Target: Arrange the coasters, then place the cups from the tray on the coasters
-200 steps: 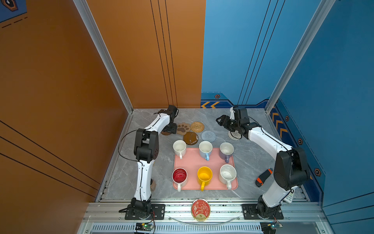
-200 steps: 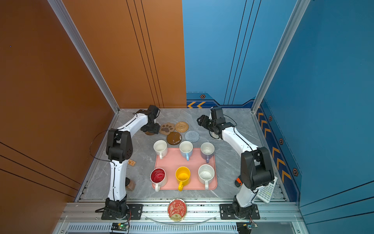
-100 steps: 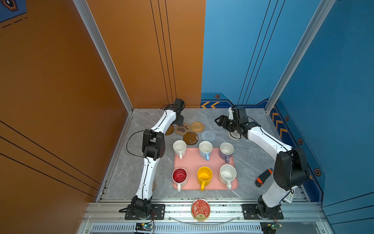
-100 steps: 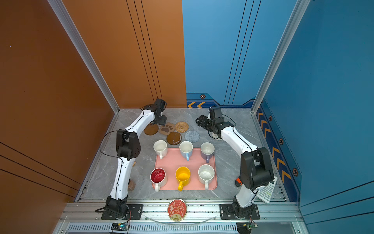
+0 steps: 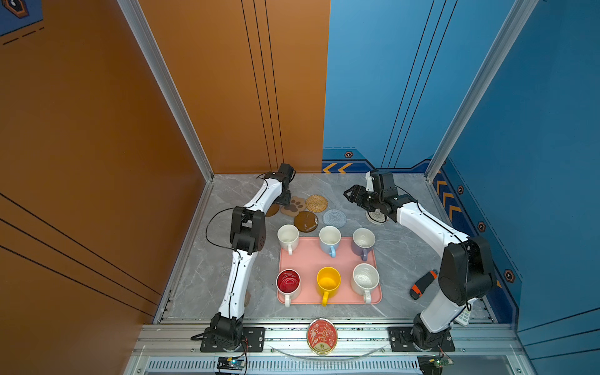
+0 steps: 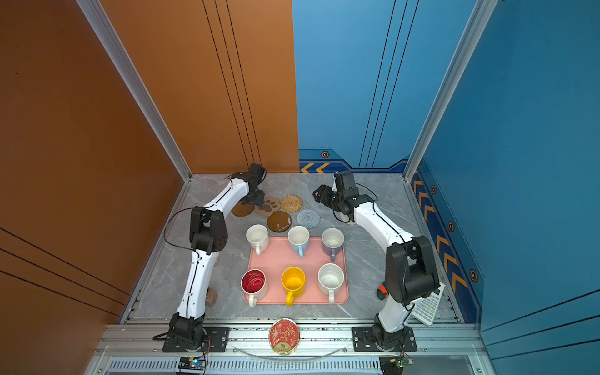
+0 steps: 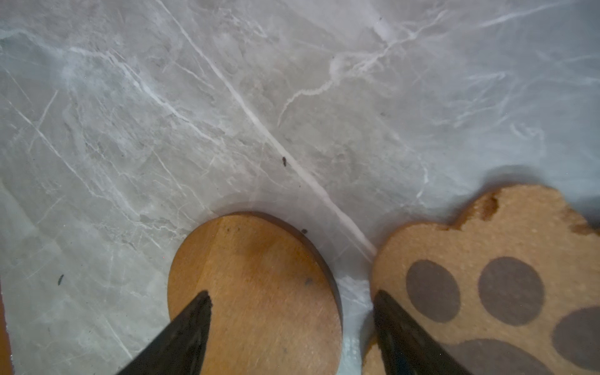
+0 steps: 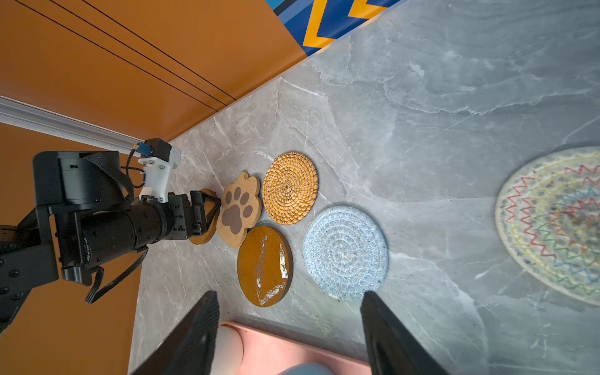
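The plain wooden round coaster point(image 7: 256, 292) lies flat on the desk point(image 7: 227, 113) just beside the paw-print coaster point(image 7: 503, 276), on the far side of the pink tray point(image 5: 308, 259). The left fingers point(image 7: 181, 334) gape empty, one tip over the disc and the other at the paw's edge. Closing here would likely drag both mats or slip off the thin disc; the right fingers point(image 8: 191, 334) hover open and empty.

The tan cork paw-shaped coaster point(image 7: 506, 233) is showing dark brown pad spots, and the round cream crocheted coaster point(image 8: 552, 224) is carrying red, yellow, green and blue zigzag rings. The grey table point(image 7: 227, 97) is showing white marble veins.
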Available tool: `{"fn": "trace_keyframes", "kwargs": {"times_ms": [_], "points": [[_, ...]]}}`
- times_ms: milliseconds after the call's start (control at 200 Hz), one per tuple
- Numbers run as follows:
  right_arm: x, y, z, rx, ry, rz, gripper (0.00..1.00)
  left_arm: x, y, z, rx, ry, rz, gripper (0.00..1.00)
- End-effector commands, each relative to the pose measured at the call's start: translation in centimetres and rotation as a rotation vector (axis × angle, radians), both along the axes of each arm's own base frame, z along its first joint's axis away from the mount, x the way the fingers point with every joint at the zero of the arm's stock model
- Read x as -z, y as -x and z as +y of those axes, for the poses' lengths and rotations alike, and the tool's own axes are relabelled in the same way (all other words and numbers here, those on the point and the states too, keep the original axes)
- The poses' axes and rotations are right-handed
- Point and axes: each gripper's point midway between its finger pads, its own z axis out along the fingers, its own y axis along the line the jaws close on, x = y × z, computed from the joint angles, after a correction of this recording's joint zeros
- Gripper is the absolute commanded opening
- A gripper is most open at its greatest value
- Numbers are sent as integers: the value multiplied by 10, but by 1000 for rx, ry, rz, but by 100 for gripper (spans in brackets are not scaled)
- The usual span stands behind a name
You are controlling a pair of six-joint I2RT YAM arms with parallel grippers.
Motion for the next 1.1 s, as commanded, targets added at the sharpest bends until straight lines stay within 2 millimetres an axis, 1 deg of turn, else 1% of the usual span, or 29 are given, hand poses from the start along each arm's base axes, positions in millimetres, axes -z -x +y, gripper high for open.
{"fn": "trace_keyframes", "kwargs": {"times_ms": [0,105,295,446,731,871,986,1096], "points": [[-12,-1,0,2,21,-24,68,14,6,19,-51,-19,43,80],[-12,-2,2,-1,20,-25,68,14,7,27,-67,-24,46,79],[-11,-3,3,-3,21,-22,68,20,16,35,-72,-33,78,80],[-9,-3,4,-7,19,-18,68,20,22,42,-88,-32,91,80],[-10,-1,5,-10,17,-20,68,16,35,67,-135,-47,111,79],[-11,0,4,-12,17,-20,68,10,31,77,-129,-71,103,79],[-13,0,4,-12,17,-25,68,-2,23,71,-109,-55,71,79],[-13,0,5,-13,16,-25,68,-24,13,56,-85,-42,12,79]]}}
